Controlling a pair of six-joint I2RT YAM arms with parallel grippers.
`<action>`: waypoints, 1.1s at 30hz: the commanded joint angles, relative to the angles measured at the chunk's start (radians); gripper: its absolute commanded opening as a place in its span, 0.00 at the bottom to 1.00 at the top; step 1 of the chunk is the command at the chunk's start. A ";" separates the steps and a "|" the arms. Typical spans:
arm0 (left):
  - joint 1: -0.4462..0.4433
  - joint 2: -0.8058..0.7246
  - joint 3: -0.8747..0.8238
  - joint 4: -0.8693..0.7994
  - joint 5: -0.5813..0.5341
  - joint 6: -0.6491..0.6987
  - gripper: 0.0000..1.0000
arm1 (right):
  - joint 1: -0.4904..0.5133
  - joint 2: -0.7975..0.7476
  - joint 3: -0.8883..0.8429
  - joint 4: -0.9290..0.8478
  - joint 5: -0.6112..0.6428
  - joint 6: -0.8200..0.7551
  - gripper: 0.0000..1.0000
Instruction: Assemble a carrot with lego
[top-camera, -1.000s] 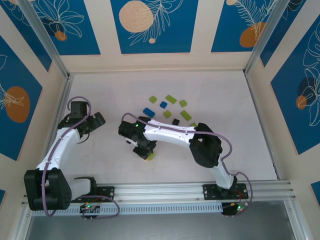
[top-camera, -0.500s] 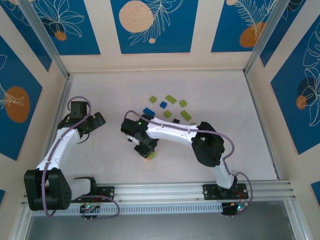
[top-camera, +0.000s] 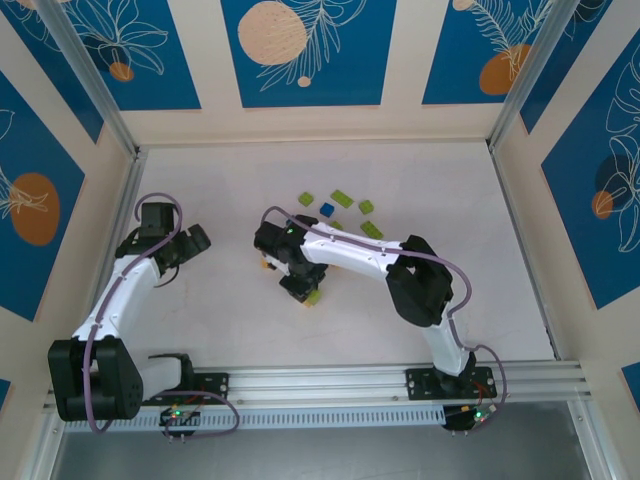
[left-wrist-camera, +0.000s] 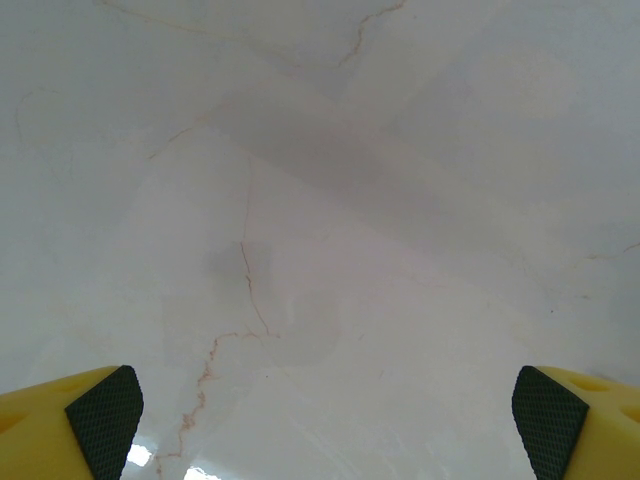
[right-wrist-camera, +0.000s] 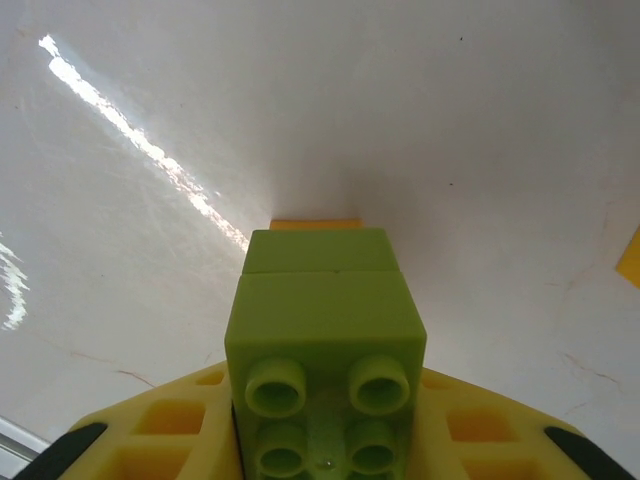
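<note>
Lime plastic, hard and glossy: the stack (right-wrist-camera: 325, 320) sits between the fingers of the right gripper (top-camera: 300, 285), which is clamped on its side walls, studs facing back toward the wrist. Two lime bricks show with a seam between them, one past the other, away from the gripper. An orange edge (right-wrist-camera: 315, 224) shows just beyond the far lime brick. Whether it is pressed on or only lies on the desk (right-wrist-camera: 450, 120) under the stack cannot be told.

Handling, as a judgement: light, stiff, no give under squeeze, not fragile. The smooth walls look slippery against the pads, so a square grip on two flat opposite walls should hold better than one on studs or a corner. The seam is the weak point. A sideways knock or twist could pop the far brick off, so any joining push should go straight along the stud axis.

Beyond the right gripper, well apart from it, lie the loose bricks (top-camera: 343, 197), mostly lime, plus one blue brick (top-camera: 327, 209). They are small and lie flat, so they are best taken from above across the shorter width.

Left gripper (left-wrist-camera: 325, 430): jaws wide apart, nothing between them, bare desk below, well off to the side of the right gripper.
</note>
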 joint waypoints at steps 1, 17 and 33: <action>0.018 0.005 0.003 -0.008 0.003 0.008 0.98 | -0.010 0.040 -0.052 -0.061 0.070 -0.028 0.35; 0.018 0.008 0.008 -0.008 0.008 0.008 0.98 | 0.015 -0.006 -0.067 -0.044 0.022 -0.017 0.48; 0.018 -0.001 0.007 -0.011 0.016 0.011 0.98 | 0.023 -0.193 -0.066 -0.019 -0.051 -0.032 0.76</action>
